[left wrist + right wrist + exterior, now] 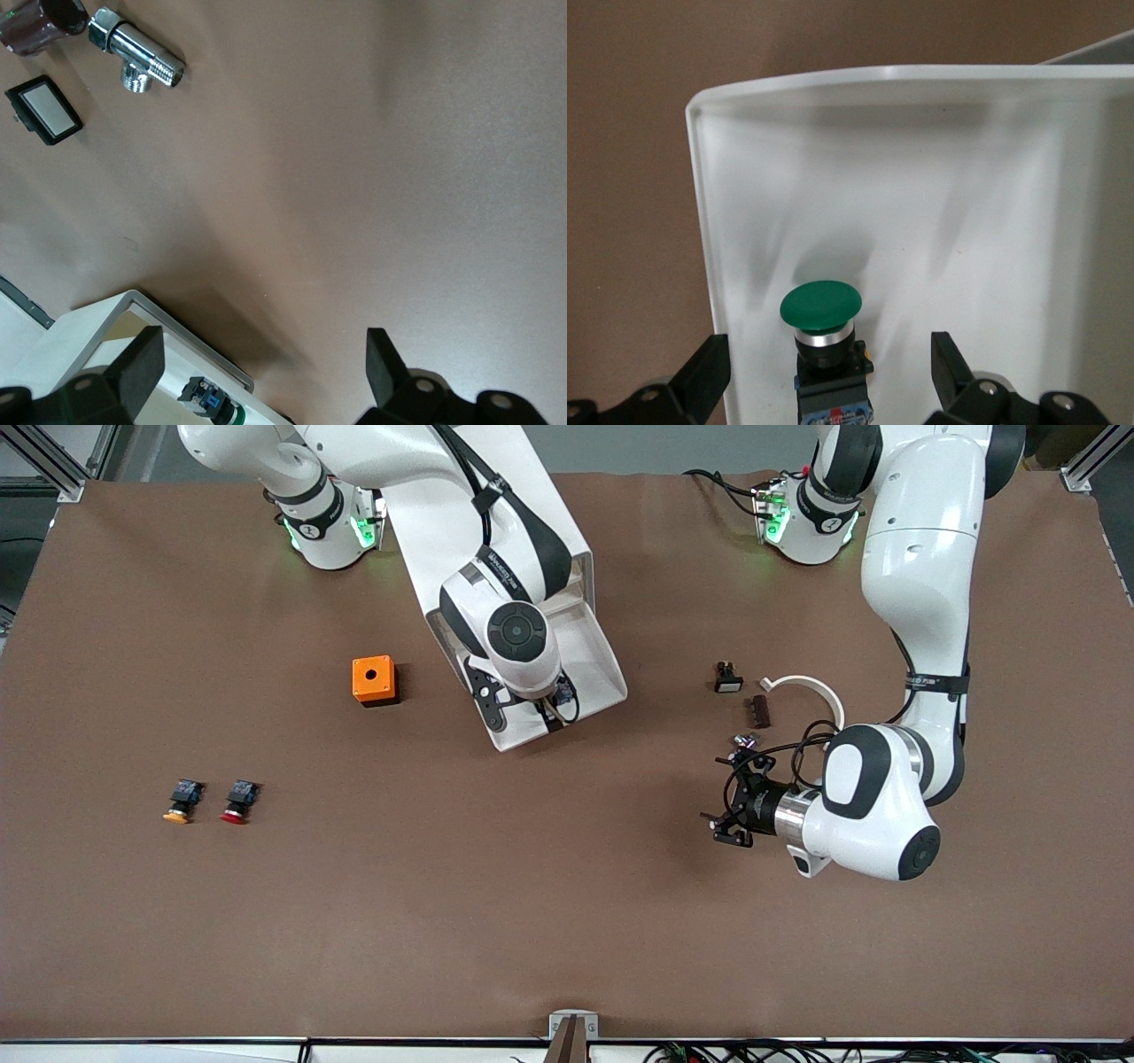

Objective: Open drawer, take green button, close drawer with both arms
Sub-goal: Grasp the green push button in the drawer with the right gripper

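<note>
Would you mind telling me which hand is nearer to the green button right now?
Right. The right hand is open directly above the green button inside the pulled-out drawer. The left hand is open over bare table toward the left arm's end, well apart from the drawer.

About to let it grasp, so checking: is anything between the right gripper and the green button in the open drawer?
Nothing visible. The right gripper hangs open over the drawer, its fingers either side of the button.

Front: high, facing my bases, whole table (266, 921).
My wrists: close, looking down; both share the drawer (709, 266).
</note>
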Controlling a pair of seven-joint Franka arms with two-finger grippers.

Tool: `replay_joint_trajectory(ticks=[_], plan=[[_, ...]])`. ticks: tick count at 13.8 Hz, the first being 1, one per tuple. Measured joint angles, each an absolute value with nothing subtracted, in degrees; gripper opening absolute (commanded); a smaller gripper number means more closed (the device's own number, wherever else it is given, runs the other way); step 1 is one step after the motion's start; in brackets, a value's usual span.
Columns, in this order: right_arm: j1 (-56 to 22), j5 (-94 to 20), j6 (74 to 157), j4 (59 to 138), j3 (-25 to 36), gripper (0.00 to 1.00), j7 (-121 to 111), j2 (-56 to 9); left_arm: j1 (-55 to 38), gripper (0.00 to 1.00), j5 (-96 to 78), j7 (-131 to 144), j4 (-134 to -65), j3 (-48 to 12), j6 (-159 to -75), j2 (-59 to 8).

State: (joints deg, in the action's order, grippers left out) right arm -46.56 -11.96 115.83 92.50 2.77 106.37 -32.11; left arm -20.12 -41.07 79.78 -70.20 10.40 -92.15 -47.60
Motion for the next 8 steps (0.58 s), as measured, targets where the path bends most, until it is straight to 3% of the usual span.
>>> replay_joint_trajectory(ticks=[7,8], plan=[[-48.7,-11.8,116.0,92.4,2.5,1.0,106.4,-33.2,-20.5,1.0,-41.1,76.7,-70.2,10.4,-92.2,-47.6],[-48.9,-11.7,116.1,92.4,2.5,0.95,106.4,-33.6,-20.6,1.0,-41.1,76.0,-70.2,10.4,-92.2,-47.6]])
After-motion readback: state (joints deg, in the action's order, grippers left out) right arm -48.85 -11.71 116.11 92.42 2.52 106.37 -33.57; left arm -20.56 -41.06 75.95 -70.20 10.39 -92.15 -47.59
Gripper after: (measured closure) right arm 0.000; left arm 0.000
